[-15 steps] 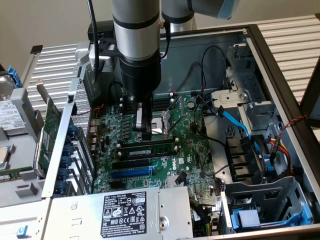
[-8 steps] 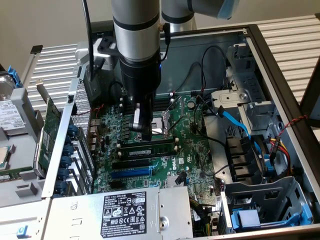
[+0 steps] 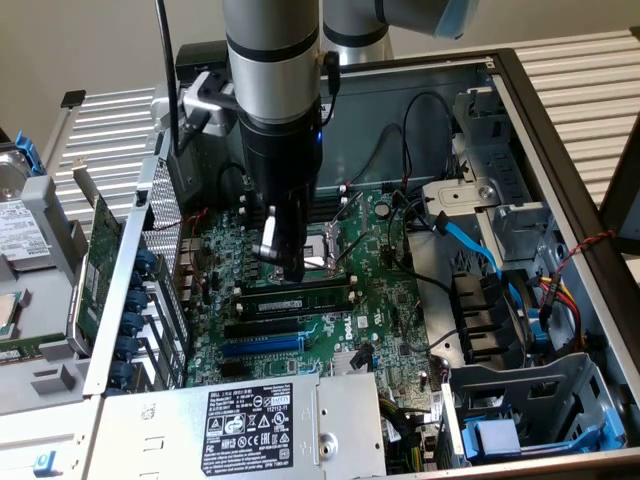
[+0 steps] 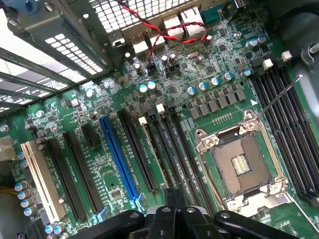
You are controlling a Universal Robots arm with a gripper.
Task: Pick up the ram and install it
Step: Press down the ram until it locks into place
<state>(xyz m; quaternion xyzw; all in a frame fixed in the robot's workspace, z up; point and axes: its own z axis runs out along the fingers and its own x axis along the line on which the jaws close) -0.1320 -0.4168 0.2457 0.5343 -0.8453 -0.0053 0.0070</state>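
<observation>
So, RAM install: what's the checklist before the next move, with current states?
1. Black gripper shut: ok.
2. Long narrow green RAM stick with black chips lined up along a black memory slot: ok, it lies along the slot beside the silver metal CPU socket.
3. RAM fully seated, end latches closed: cannot tell.
4. Gripper tips touching the RAM's top edge: cannot tell; they are directly over it.
5. Twisted red-and-black cable clear of the slots: ok, it is by the rear ports.
</observation>
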